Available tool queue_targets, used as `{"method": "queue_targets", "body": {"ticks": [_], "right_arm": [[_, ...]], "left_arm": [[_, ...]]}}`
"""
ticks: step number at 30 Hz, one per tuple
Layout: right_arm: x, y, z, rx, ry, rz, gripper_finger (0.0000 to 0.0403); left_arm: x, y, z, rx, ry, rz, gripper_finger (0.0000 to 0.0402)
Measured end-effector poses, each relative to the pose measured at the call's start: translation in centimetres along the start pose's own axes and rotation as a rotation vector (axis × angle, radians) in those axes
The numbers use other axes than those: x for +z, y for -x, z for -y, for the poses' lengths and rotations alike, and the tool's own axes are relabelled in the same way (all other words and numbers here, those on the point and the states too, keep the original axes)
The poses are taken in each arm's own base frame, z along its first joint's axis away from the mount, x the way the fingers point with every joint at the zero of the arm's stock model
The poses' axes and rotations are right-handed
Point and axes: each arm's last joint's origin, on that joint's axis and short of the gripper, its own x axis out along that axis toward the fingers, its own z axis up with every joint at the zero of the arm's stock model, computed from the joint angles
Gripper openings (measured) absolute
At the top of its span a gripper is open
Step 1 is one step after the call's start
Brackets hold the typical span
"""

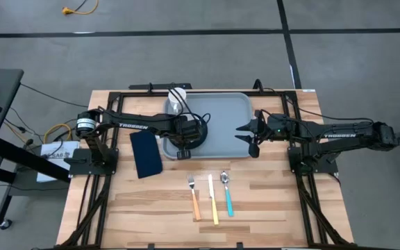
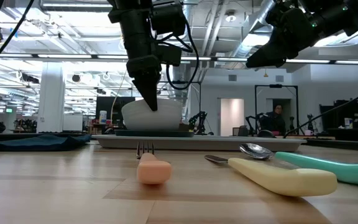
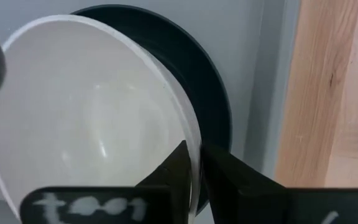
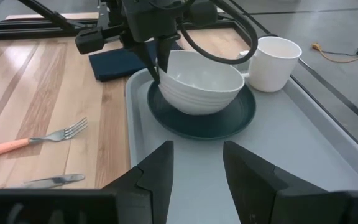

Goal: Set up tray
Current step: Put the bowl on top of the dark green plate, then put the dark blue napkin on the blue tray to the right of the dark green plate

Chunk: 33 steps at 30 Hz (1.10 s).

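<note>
The grey-blue tray (image 1: pixel 221 114) lies at the table's far middle. On its left part a white bowl (image 4: pixel 201 81) sits on a dark teal plate (image 4: pixel 229 121), with a white cup (image 4: pixel 275 62) beside them toward the far edge. My left gripper (image 1: pixel 185 144) reaches down over the bowl's near side and is shut on its rim. My right gripper (image 4: pixel 197 168) hovers open above the tray's right part, pointing at the bowl and touching nothing. In the low view it hangs high (image 2: pixel 260 59). My left gripper pinches the bowl's rim (image 3: pixel 188 134) on the side toward the table's near edge, one finger (image 3: pixel 173 171) inside the bowl and one outside. The fingers come from above, pointing down (image 2: pixel 149 93). The bowl stands upright with its base on the teal plate.
A folded navy cloth (image 1: pixel 146 154) lies left of the tray. An orange-handled fork (image 1: pixel 194 194), a yellow-handled knife (image 1: pixel 214 201) and a teal-handled spoon (image 1: pixel 226 194) lie side by side on the wood near the front. The tray's right half (image 4: pixel 303 143) is bare.
</note>
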Motion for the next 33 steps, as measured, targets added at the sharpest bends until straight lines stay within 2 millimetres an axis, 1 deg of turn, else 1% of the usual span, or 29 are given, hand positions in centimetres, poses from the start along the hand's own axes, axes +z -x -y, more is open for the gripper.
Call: {"method": "queue_targets", "body": {"ticks": [11, 18, 23, 33], "right_arm": [[0.0, 0.0, 0.0, 0.0, 0.0, 0.0, 0.0134], [0.0, 0.0, 0.0, 0.0, 0.0, 0.0, 0.0134], [0.0, 0.0, 0.0, 0.0, 0.0, 0.0, 0.0134], [0.0, 0.0, 0.0, 0.0, 0.0, 0.0, 0.0134]], "left_arm": [[0.0, 0.0, 0.0, 0.0, 0.005, 0.0, 0.0043], [0.02, 0.01, 0.0, 0.001, 0.005, 0.001, 0.0065], [0.02, 0.01, 0.0, 0.0, 0.006, 0.001, 0.0091], [-0.11, 0.02, 0.09, -0.001, 0.049, -0.012, 0.0163]]}}
